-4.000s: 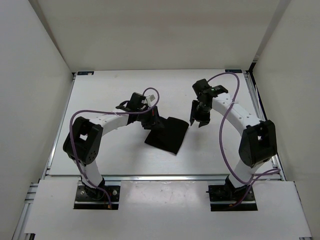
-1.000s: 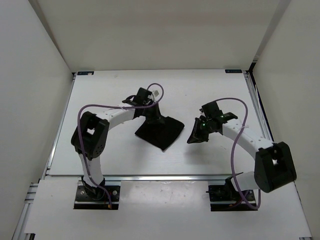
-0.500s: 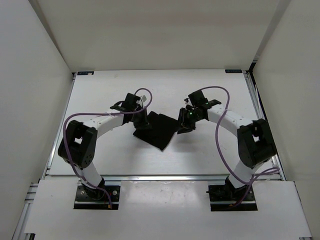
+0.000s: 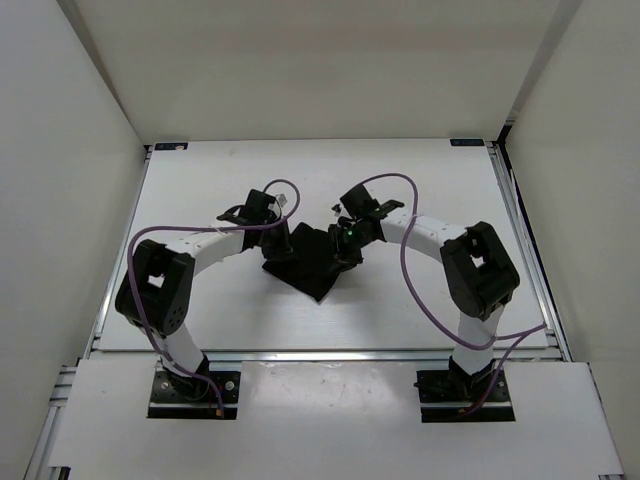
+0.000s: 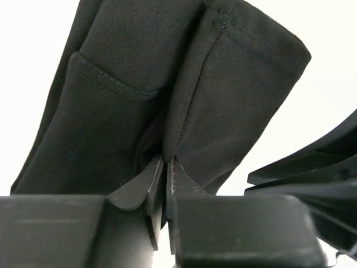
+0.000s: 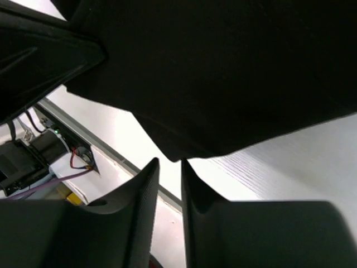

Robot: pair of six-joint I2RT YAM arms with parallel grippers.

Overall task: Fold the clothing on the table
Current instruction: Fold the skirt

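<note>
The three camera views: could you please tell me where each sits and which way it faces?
Top external: above, behind the bases, looking down on the flat white table; both arms show.
Left wrist: along the left gripper at the soft black fabric clothing.
Right wrist: past the right gripper at the clothing's edge.
Shared: all three show the clothing.

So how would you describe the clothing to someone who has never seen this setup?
Start from the white table with metal rails along its edges; near its middle, between the two arms' tips, sits the clothing, a black folded patch. Unlike the hard left pincer and right pincer at its edges, it is soft matte fabric with stitched seams.
</note>
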